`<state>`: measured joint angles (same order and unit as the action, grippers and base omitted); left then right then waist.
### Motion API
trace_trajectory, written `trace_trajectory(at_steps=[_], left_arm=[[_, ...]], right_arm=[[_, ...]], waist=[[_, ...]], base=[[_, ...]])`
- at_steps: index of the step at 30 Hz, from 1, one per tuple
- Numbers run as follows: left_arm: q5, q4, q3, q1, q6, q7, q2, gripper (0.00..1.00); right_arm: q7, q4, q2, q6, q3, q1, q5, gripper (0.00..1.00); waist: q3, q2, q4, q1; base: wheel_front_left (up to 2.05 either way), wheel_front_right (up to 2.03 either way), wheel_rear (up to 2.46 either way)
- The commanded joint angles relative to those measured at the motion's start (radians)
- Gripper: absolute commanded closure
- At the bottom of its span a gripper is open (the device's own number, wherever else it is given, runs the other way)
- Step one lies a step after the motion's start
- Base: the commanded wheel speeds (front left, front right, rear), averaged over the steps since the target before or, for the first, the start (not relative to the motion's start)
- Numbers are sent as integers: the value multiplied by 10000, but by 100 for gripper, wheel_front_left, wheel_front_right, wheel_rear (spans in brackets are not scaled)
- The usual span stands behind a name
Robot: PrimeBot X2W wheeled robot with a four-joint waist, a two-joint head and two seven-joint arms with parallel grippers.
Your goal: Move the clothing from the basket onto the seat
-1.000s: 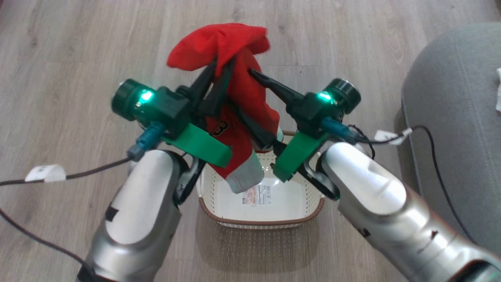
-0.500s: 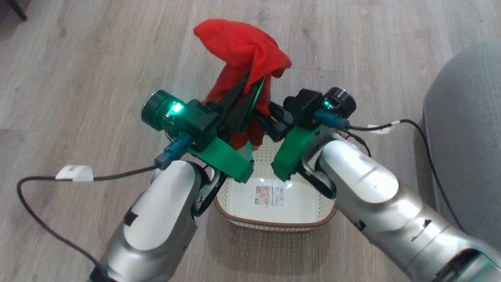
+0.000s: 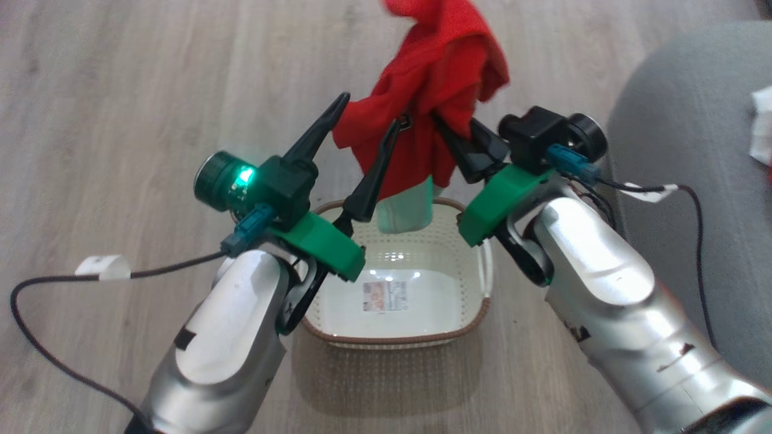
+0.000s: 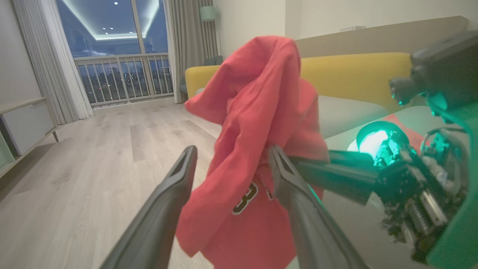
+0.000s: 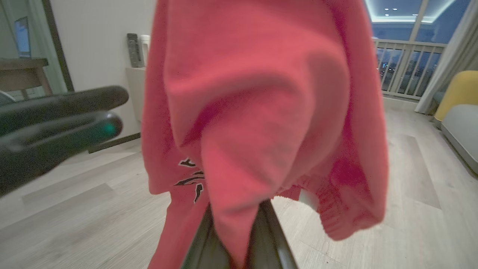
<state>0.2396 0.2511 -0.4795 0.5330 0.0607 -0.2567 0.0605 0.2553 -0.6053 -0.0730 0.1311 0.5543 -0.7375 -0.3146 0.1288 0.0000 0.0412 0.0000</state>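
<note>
Right tool pinched on clothing; left tool wide, holding nothing. Seat lies at three o'clock, on right tool's side.

Head camera: high, facing down on floor and basket; both wrist cameras: level, very near, facing outward; all share clothing.

Pale wood floor runs to the window. Curtains hang either side of the window; a yellow sofa stands near it.
</note>
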Motion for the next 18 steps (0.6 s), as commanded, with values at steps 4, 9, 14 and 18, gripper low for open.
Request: trace_trajectory(at_steps=[4, 9, 14, 18], left_arm=[[-174, -140, 465, 76, 146, -51, 327, 0], [-287, -41, 602, -46, 239, -51, 486, 0], [-421, 39, 719, -135, 309, -51, 612, 0], [-505, 146, 784, -228, 348, -51, 670, 0]], right_arm=[[65, 819, 52, -4, -661, 289, 328, 100], [65, 1383, -49, -4, -1262, 704, 547, 100], [65, 1784, -123, -4, -1535, 1053, 675, 100], [65, 2088, -130, -4, -1746, 1344, 742, 100]], waist=[[87, 0, -1046, 0], [181, 0, -2243, 0], [267, 0, -3447, 0], [300, 0, -4352, 0]], base=[[0, 0, 0], [0, 0, 0], [0, 0, 0], [0, 0, 0]])
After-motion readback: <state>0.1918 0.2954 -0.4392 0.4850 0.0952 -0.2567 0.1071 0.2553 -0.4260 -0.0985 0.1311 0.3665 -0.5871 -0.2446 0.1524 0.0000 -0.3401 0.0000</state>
